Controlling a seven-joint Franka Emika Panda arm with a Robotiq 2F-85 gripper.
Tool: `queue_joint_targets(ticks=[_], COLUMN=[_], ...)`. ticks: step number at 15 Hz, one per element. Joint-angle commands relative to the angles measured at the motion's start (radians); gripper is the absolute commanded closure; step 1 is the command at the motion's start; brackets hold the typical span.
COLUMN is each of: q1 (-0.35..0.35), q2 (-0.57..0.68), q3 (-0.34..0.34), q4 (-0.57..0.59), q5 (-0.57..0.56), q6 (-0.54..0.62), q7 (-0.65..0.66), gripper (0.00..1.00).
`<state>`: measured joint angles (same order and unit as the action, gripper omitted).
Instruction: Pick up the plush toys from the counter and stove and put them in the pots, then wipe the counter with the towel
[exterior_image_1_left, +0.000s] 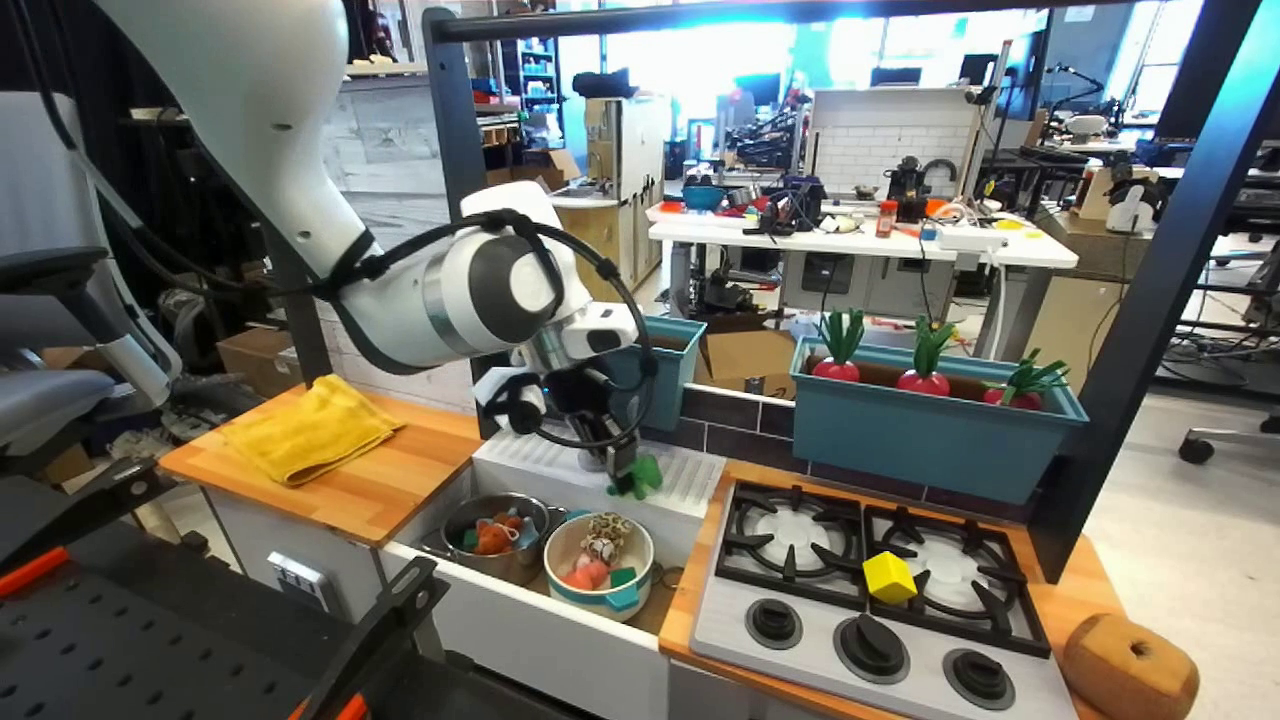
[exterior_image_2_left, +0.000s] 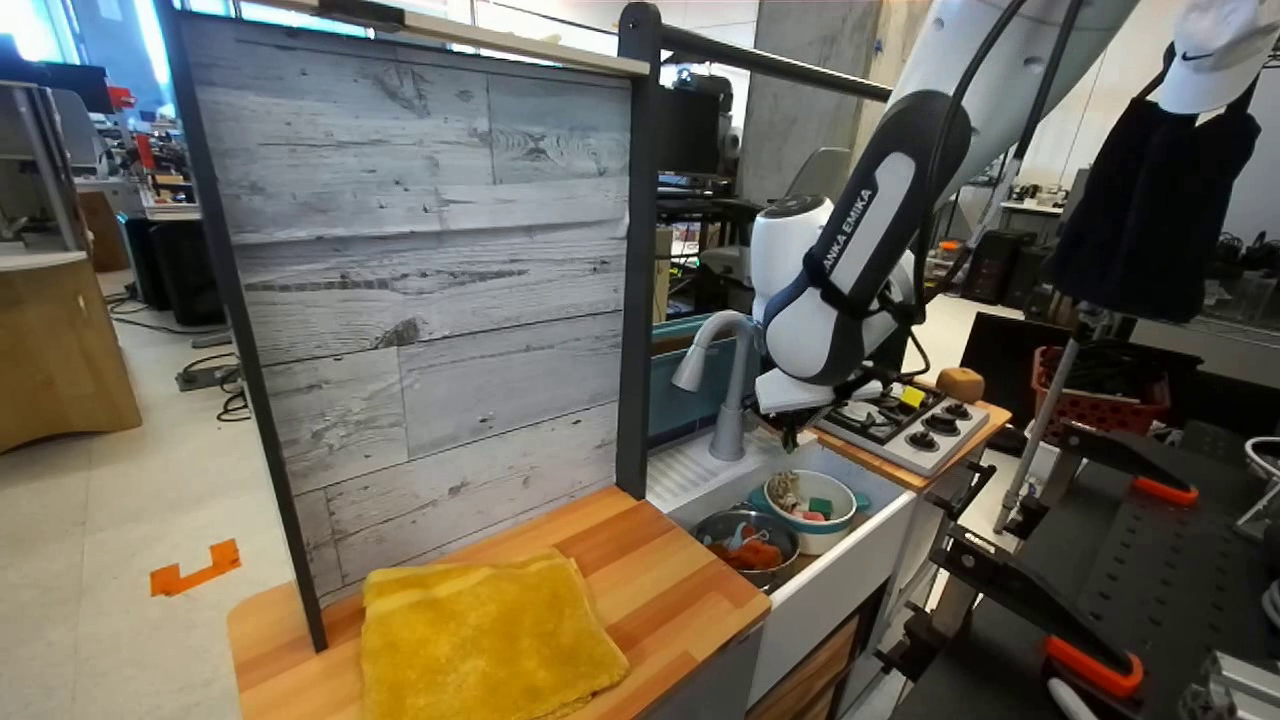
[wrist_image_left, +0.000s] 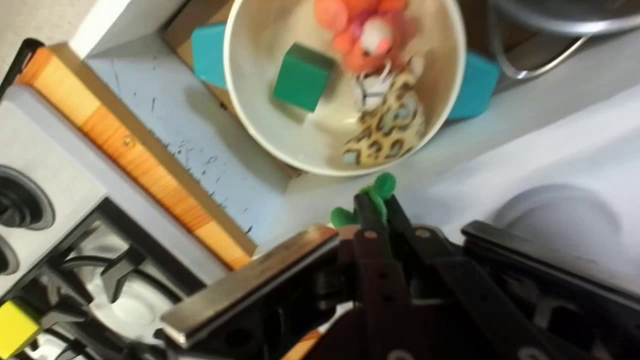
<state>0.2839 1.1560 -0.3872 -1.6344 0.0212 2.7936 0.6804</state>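
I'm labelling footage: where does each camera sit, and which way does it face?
In an exterior view: raised, before the stove and sink, facing their front; arm and gripper show.
In an exterior view: at the towel end, facing the stove; arm and part of the gripper show.
Wrist view: on the arm, facing down over the cream pot; only gripper shows.
Both exterior views share stove, sink and towel.

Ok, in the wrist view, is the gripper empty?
No, the gripper holds a green toy, which shows pinched between its jaws and sticks out past them.
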Motion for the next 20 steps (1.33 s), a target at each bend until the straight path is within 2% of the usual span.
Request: queue_joint_targets(ticks=[1,5,7,10,11,12,15,18,19,20], q1=[0.038,0.092,0.114,0.119,0.1,0.079,0.021,0.002,0.04,0.096], q2=[-0.155,-0.206,-0.227,-0.24,-0.244,-0.255,-0.319,-0.411,-0.432,-0.437], q3=[0.074,0.039,-0.003,-0.047,-0.033,-0.013,0.07,0.091,0.037,-0.043], q4=[-0.225,-0.297,-0.334,-0.362,-0.367,-0.371,-0.43,-0.516,-0.55,-0.578], q5=[-0.018,-0.002,-0.012,-0.014,-0.009,-0.004,-0.017,-0.064,-0.094,-0.105], q6=[0.105,0.051,0.046,0.051,0.061,0.066,0.122,0.102,0.103,0.155], q7=[-0.112,-0.109,-0.098,-0.094,-0.108,-0.128,-0.258,-0.412,-0.42,-0.362], gripper=[0.96,0.96,0.96,0.96,0.58,0.57,0.38,0.19,0.12,0.06])
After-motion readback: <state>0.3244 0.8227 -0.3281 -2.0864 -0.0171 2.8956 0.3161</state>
